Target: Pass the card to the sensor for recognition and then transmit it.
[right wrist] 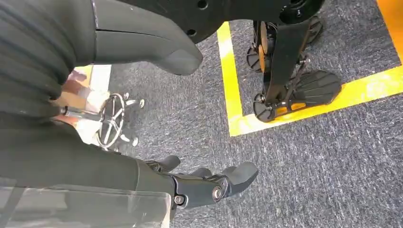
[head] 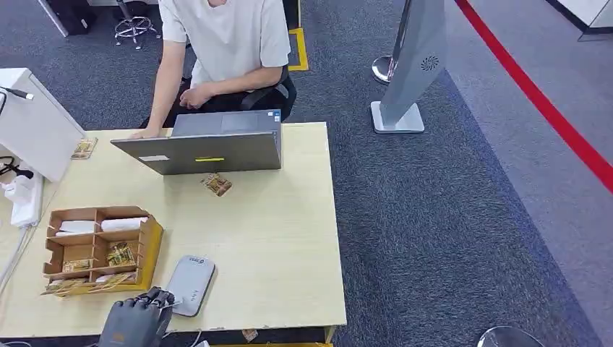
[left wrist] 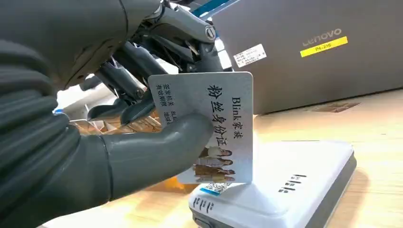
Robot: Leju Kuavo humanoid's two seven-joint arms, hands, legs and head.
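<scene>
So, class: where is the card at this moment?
The card is pinched in the left robot hand, lower edge on the grey card reader, at the table's near edge beside the cardboard organizer.

Left hand [head: 137, 318] low at near left of scene, reached forward, back of hand up. In left wrist view, thick thumb [left wrist: 157, 152] presses flat thing against dark fingers [left wrist: 123, 80]; hand holds it upright. Right hand [right wrist: 157, 118] hangs down by robot's side, holds nothing. Its thumb [right wrist: 166, 52] sticks out, well apart from lightly bent fingers [right wrist: 223, 183].
</scene>
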